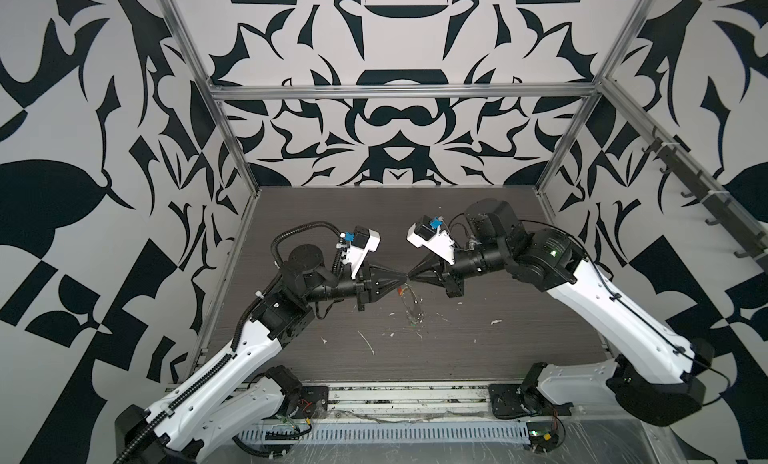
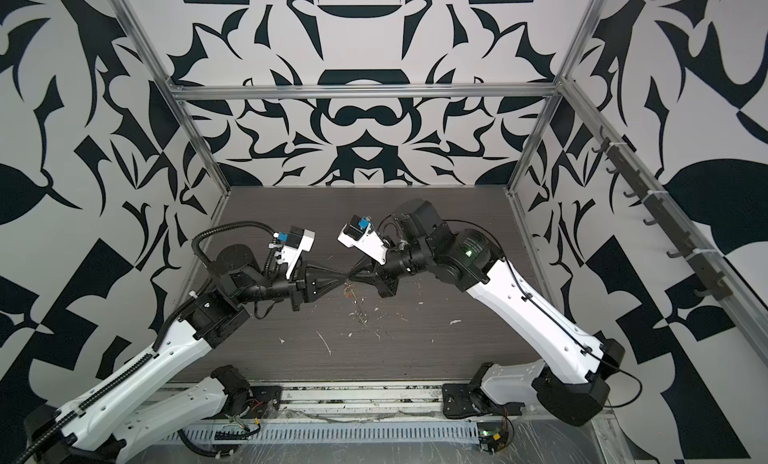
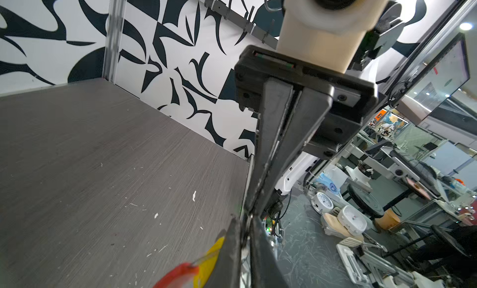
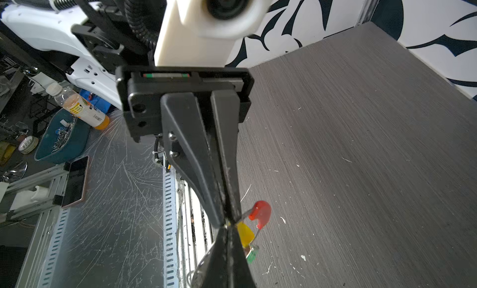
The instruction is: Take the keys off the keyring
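Both grippers meet tip to tip above the middle of the table (image 1: 498, 241). My left gripper (image 1: 401, 278) (image 2: 344, 278) (image 3: 246, 219) is nearly shut, with a thin silver wire showing between its fingers. The right gripper (image 1: 412, 276) (image 2: 351, 277) (image 4: 228, 227) is shut on the same spot. The keyring (image 1: 411, 306) (image 2: 359, 308) hangs below the tips. A red key (image 4: 262, 213) (image 3: 178, 276) sticks out beside them. A yellow key (image 4: 245, 233) (image 3: 209, 258) sits right against the fingers, and a green key (image 4: 253, 254) dangles below it. Silver rings (image 4: 196, 271) loop out on the other side.
White scraps (image 1: 368, 343) litter the dark wood-grain table. Aluminium frame posts (image 1: 232, 141) and patterned walls close in the back and sides. A slotted cable duct (image 1: 386, 433) and the arm bases run along the front edge.
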`<move>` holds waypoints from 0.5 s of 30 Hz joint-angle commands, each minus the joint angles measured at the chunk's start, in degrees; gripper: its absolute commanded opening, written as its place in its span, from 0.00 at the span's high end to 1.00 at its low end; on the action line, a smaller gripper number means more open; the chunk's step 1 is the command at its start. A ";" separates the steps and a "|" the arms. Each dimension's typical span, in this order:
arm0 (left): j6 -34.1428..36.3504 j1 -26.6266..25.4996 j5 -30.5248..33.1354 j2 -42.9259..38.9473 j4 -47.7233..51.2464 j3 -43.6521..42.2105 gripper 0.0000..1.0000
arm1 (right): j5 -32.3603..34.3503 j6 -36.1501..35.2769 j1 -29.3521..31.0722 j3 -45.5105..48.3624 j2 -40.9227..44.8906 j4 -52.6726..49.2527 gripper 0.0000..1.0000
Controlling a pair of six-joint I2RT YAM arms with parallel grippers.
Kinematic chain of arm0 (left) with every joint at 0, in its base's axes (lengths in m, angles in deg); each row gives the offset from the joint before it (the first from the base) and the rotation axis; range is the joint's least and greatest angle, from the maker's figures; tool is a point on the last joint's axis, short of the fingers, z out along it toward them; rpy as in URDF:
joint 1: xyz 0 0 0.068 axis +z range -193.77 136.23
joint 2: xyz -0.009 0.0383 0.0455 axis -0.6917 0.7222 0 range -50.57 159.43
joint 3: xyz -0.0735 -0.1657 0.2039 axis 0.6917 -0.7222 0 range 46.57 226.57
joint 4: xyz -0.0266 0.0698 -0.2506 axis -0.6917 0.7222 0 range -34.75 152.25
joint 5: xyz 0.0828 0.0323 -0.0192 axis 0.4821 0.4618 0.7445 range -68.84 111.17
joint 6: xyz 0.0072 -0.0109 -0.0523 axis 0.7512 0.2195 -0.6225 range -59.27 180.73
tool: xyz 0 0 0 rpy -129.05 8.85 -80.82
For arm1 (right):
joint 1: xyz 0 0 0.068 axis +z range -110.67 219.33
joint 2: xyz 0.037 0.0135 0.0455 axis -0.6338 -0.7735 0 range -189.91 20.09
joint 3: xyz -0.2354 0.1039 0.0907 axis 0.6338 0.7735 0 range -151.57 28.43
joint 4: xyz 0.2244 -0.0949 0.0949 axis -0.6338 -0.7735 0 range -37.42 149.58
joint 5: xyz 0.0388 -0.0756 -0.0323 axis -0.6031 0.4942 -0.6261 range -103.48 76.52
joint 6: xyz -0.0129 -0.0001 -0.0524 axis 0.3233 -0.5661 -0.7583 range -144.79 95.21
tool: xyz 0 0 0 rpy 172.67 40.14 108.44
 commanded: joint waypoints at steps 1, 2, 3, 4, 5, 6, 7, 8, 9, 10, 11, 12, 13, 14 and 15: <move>-0.37 -0.13 -0.87 0.04 -2.40 0.65 0.94 | -0.34 0.57 0.36 -1.88 0.97 3.90 1.00; -0.58 -0.13 -0.87 0.12 -2.94 0.53 0.96 | -0.51 0.77 0.43 -1.67 1.09 4.37 1.00; -0.76 -0.13 -0.68 0.17 -3.40 0.42 0.98 | -0.59 1.04 0.36 -1.48 1.19 4.74 1.00; -1.02 -0.13 -0.32 0.09 -4.12 0.11 1.00 | -0.46 1.58 0.43 -1.21 1.44 5.60 1.00; -1.28 -0.13 0.12 0.00 -5.14 -0.37 1.00 | 0.10 2.27 0.39 -0.62 1.86 6.78 1.00; -1.54 -0.11 0.59 -0.22 -6.01 -0.74 1.00 | 0.78 3.06 0.40 0.01 2.34 8.04 1.00; -1.79 -0.13 1.19 -0.56 -7.19 -1.25 1.00 | 1.58 4.08 0.39 0.90 3.17 9.83 0.95; -1.92 -0.13 1.94 -0.90 -8.41 -1.73 1.00 | 1.91 5.03 0.41 2.08 4.11 11.78 0.87; -2.06 -0.13 2.52 -1.20 -9.27 -2.13 1.00 | 1.81 5.85 0.38 3.21 5.03 13.62 0.79; -2.18 -0.13 3.34 -1.68 -10.63 -2.52 1.00 | 1.62 6.89 0.43 4.60 6.21 16.01 0.71; -2.35 -0.13 4.22 -2.13 -11.96 -3.08 1.00 | 1.71 7.81 0.40 6.20 7.19 18.27 0.67; -2.52 -0.13 4.90 -2.44 -13.39 -3.48 1.00 | 1.99 9.09 0.43 7.93 8.49 20.71 0.63; -2.75 -0.13 5.80 -2.87 -14.99 -4.08 1.00 | 2.62 10.60 0.37 10.05 9.83 24.33 0.60; -2.98 -0.13 6.69 -3.20 -16.52 -4.59 1.00 | 3.18 12.22 0.43 12.53 11.26 28.00 0.58; -3.15 -0.13 7.47 -3.46 -17.86 -4.97 1.00 | 3.34 13.36 0.43 14.21 12.27 30.77 0.57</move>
